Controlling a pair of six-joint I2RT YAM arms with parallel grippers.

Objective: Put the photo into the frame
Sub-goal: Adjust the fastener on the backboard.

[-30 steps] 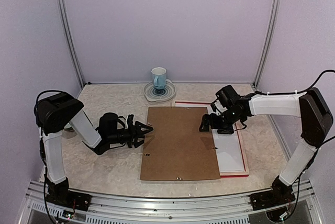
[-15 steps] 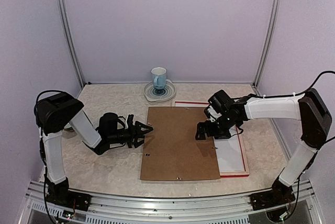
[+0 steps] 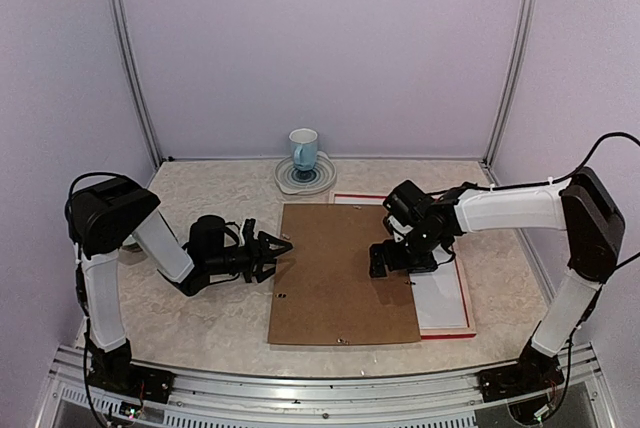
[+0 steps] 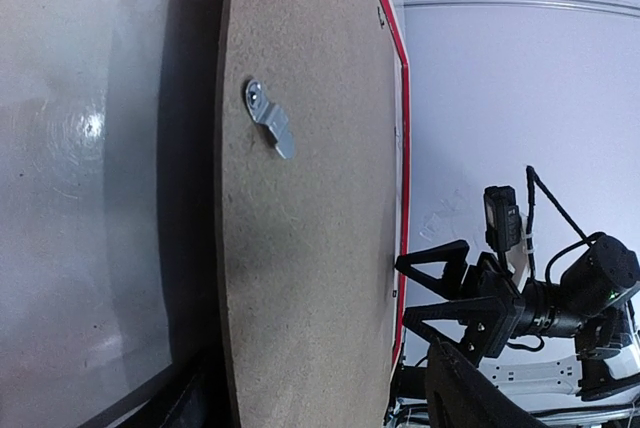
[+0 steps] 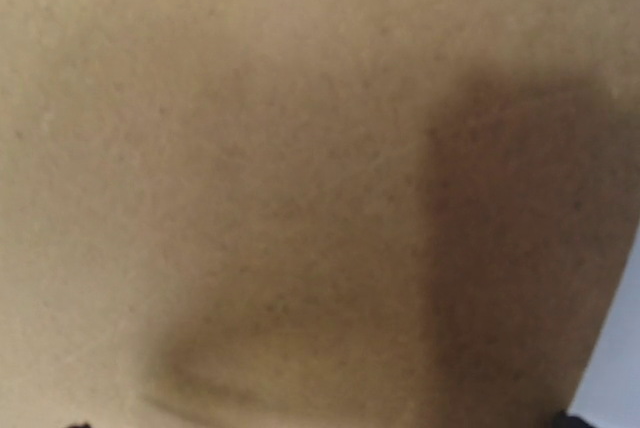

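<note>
The frame (image 3: 447, 334) lies flat at 3 o'clock on the desk (image 3: 200, 318), its thin red border showing along the far, right and near sides. The brown backing board (image 3: 340, 278) sits at the centre and overlaps the frame's left part, so it covers part of the opening you need. Inside the border a white sheet (image 3: 440, 300) shows. You cannot tell whether that is the photo lying print-down or a mat board, and no cat print is visible anywhere.

Your right end effector (image 3: 379, 262) is low over the board's 3 o'clock edge, fingers spread wide and holding nothing. Its wrist view is filled with brown board, so it is very close to the surface, perhaps touching it. That placement reads as readiness to press or slide the board.

Your left end effector (image 3: 278, 251) sits at the board's 9 o'clock edge, fingers parted in a V with the tips at that edge, pinching nothing. It looks set to brace or catch the board from that side. The left wrist view shows a metal turn clip (image 4: 270, 120) on the board's upper face, so the board probably lies back-side up.

A mug (image 3: 303, 148) on a saucer (image 3: 322, 178) stands at 12 o'clock, well apart from the work.

As I judge it, the board must come off the frame before any photo goes in. Watch that it does not drag the white sheet along.
</note>
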